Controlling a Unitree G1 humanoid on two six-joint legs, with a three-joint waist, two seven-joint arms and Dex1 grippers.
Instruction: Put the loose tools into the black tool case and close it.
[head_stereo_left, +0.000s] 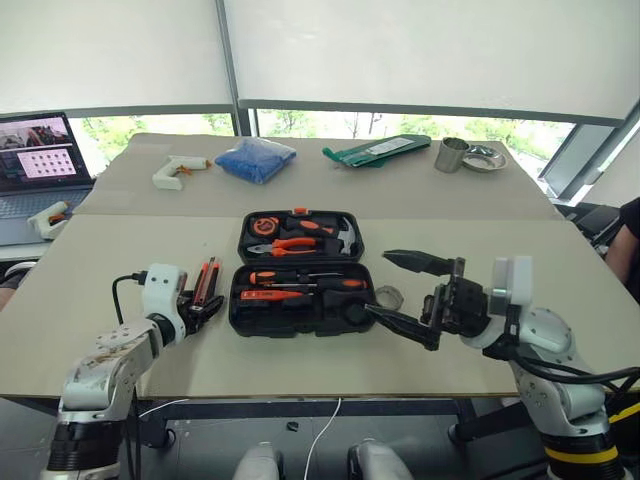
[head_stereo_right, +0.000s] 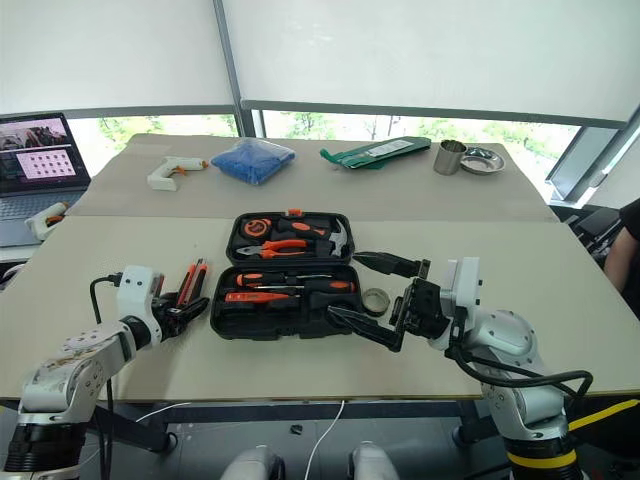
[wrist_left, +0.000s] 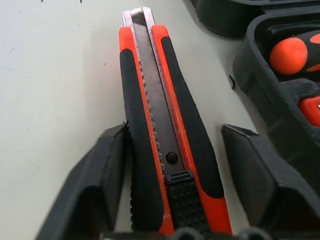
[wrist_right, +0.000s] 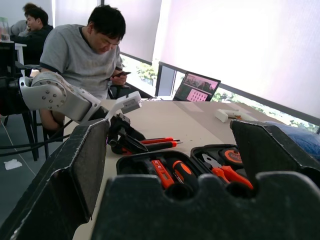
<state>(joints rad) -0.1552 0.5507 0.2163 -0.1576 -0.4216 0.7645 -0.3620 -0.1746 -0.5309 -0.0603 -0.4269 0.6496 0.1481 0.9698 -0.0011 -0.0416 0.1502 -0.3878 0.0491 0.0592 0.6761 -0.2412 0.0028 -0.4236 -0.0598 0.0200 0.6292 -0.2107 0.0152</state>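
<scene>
The left gripper (wrist_left: 172, 165) is set around the utility knife (wrist_left: 160, 125), 1 finger touching, the other apart, just left of the open black tool case (head_stereo_left: 300, 285). The right gripper (head_stereo_left: 405, 290) is spread wide beside the tape roll (head_stereo_right: 375, 299).

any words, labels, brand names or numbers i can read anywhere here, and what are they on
No text can be read.
Laptop screen: a pink panel with rows of dots, too small to read.
Green packet: a pale label, too blurred to read.
Utility knife: no markings visible.
Black tool case: no visible brand or label.
</scene>
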